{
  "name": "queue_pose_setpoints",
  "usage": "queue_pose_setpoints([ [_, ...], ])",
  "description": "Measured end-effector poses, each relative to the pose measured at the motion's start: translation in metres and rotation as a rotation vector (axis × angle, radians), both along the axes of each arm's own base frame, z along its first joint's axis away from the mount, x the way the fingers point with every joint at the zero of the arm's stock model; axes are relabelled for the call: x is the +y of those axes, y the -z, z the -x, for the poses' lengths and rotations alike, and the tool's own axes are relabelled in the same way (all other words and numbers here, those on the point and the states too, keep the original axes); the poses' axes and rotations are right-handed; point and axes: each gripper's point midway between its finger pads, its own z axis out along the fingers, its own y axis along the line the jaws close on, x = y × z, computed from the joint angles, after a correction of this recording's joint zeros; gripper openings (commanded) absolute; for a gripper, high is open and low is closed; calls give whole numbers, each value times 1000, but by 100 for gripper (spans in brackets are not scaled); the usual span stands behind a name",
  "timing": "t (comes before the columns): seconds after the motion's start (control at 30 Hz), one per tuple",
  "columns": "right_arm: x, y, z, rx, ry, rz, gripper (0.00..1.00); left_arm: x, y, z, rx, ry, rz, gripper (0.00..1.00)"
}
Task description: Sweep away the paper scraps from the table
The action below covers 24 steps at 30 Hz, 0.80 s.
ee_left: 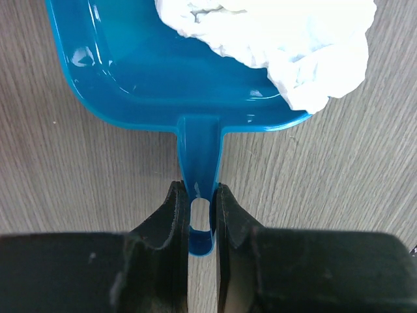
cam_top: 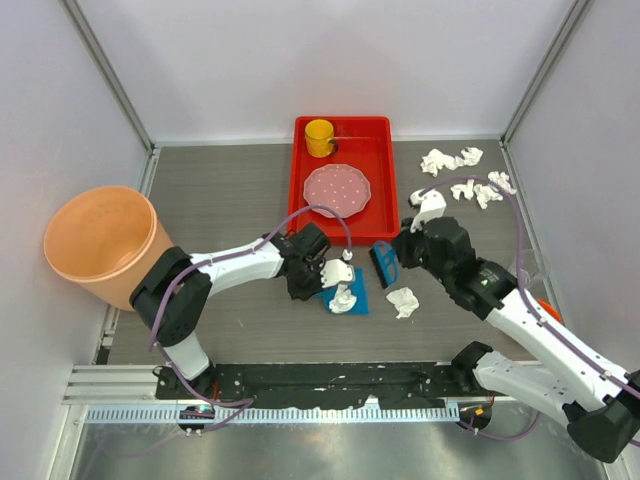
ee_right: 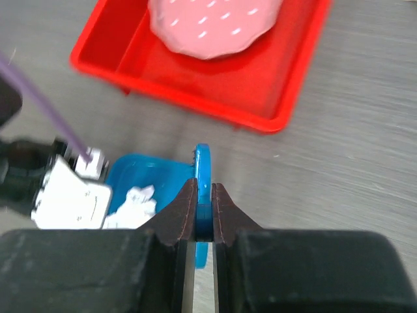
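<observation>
We clamp the dustpan handle (ee_left: 199, 150) in the left gripper (ee_left: 199, 212), a paper scrap (ee_left: 293, 45) at the pan's edge just ahead; the right gripper (ee_right: 204, 208) pinches the brush (ee_right: 202, 166). Any tilt could spill it.

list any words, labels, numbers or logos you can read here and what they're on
No text can be read in any view.
The plate bears only white dots, not letters.
The dustpan, brush, mug, tray, bin and paper scraps show no print.
The white box on the left arm is too blurred to tell whether it carries a mark.
</observation>
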Motion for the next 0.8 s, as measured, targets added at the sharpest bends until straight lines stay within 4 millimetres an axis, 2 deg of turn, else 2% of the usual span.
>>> queue_pose_setpoints([
  [0.13,-34,-39,-10,-19,232,3,1,1,3,4,11,8,1,0],
  [0.2,-54,-41,-8,13,350,34,1,-1,3,6,10,16,0,0],
  [0.33,-90,-17,2,118,545,174,1,-9,2,17,15,55,7,0],
  [0.47,-109,6,12,195,622,285,1,-15,2,23,26,72,17,0],
  [0.67,-117,18,19,251,679,298,1,-18,1,28,37,82,25,0],
  [0.8,-118,34,28,300,673,314,1,-24,0,32,44,89,34,0],
])
